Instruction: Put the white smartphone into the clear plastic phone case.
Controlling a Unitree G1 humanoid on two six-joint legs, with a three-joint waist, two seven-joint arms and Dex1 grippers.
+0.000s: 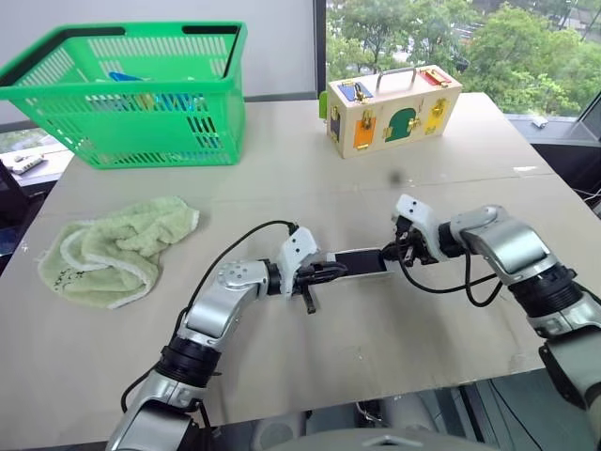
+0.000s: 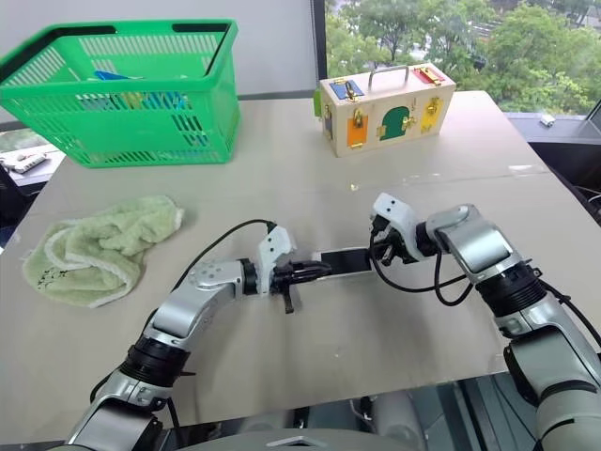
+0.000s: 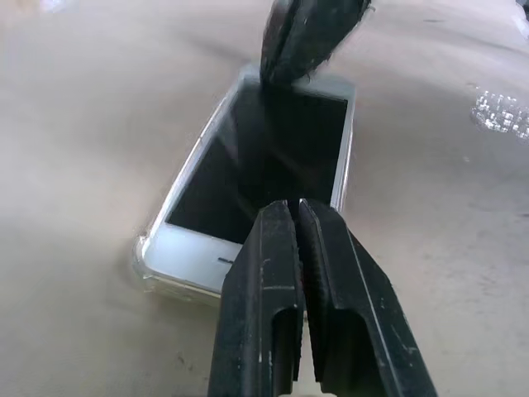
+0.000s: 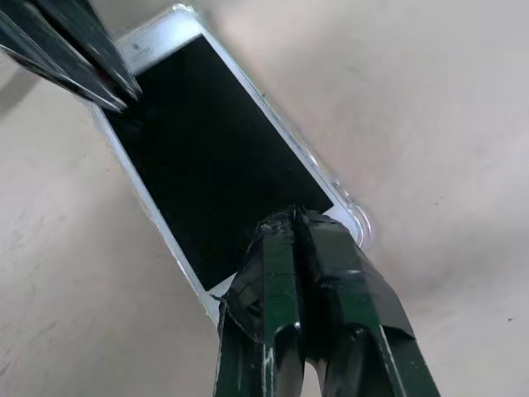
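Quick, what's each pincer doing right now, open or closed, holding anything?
Left pincer: closed, holding nothing, tips over one end of the phone.
Right pincer: closed, holding nothing, tips over the phone's other end.

Both ends of the white smartphone (image 1: 361, 262) are blocked, by the left tool (image 1: 331, 272) and the right tool (image 1: 392, 250), each with fingers pressed together. The pale desk (image 1: 376, 178) lies bare alongside its long edges. The green plastic basket (image 1: 141, 94), wooden latch box (image 1: 392, 106) and crumpled green towel (image 1: 117, 246) stand well apart.
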